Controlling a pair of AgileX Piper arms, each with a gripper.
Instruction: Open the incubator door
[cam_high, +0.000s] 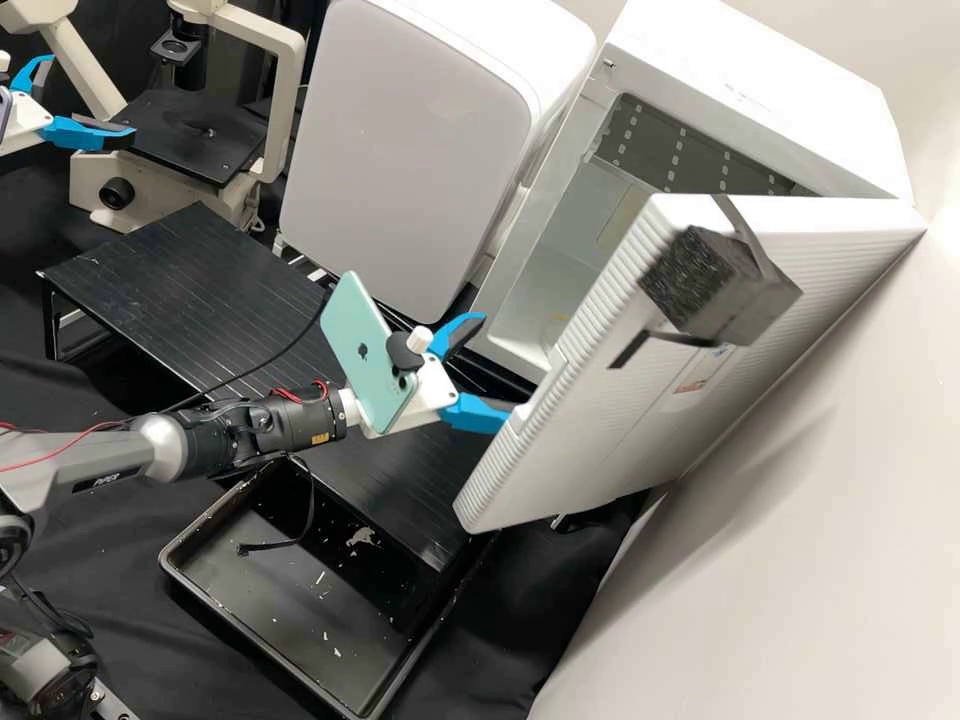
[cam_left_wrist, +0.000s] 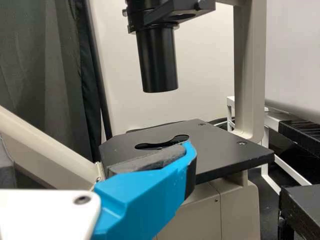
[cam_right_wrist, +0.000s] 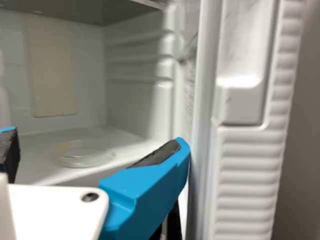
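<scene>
The white incubator (cam_high: 745, 75) stands at the upper right of the high view, its door (cam_high: 580, 440) swung wide and its inside showing. My right gripper (cam_high: 497, 368) is open in front of the opening, one finger by the door's free edge. In the right wrist view, the right gripper (cam_right_wrist: 96, 137) has that finger beside the inner side of the door (cam_right_wrist: 250, 185); whether they touch I cannot tell. A clear dish (cam_right_wrist: 84, 154) lies on the incubator floor. My left gripper (cam_high: 92, 96) is open by the microscope; in the left wrist view, the left gripper (cam_left_wrist: 95, 152) has one finger before the stage.
A beige microscope with a black stage (cam_high: 190, 135) stands at the back left. A large white-grey appliance (cam_high: 410, 150) is beside the incubator. A black slatted table (cam_high: 180, 290) and a black tray (cam_high: 290, 600) lie around the right arm, which carries a green phone (cam_high: 368, 350).
</scene>
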